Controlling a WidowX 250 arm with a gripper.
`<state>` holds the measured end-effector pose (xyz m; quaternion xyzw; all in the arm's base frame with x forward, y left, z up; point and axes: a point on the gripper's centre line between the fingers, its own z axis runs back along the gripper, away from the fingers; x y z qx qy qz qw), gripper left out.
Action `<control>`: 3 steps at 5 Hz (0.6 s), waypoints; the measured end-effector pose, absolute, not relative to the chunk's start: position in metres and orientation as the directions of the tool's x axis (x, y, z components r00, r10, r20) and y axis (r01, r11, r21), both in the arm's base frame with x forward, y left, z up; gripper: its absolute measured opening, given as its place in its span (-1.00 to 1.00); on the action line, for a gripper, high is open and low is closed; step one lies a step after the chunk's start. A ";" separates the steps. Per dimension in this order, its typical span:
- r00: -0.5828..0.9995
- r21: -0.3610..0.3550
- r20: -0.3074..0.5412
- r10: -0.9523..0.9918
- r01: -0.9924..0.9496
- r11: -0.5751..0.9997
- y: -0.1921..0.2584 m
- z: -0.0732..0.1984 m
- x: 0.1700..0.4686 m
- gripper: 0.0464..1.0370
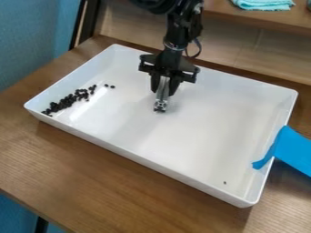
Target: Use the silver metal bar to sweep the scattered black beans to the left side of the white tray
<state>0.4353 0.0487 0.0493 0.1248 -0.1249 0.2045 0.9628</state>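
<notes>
Because I have a slim silvery piece clamped upright in my gripper, its lower end points straight down and sits clear of my fingers, low over the floor of the white tray, left of its middle and nearer the far edge; whether it touches, I cannot tell. What kind of piece it is, I cannot make out. Small black pellets lie bunched by the tray's near-left corner, thinning out toward the far-left one, and the raised walls would stop them rolling off the table. A lone dark speck rests near the near-right corner. Blue tape crosses the right edge, probably to keep the tray from sliding.
</notes>
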 end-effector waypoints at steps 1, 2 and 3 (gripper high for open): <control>0.887 0.200 0.283 0.365 -0.426 0.882 0.050 0.043 0.437 -0.31; 0.885 0.210 0.281 0.372 -0.435 0.876 0.051 0.039 0.446 -0.31; 0.878 0.211 0.279 0.388 -0.450 0.868 0.060 0.039 0.455 -0.31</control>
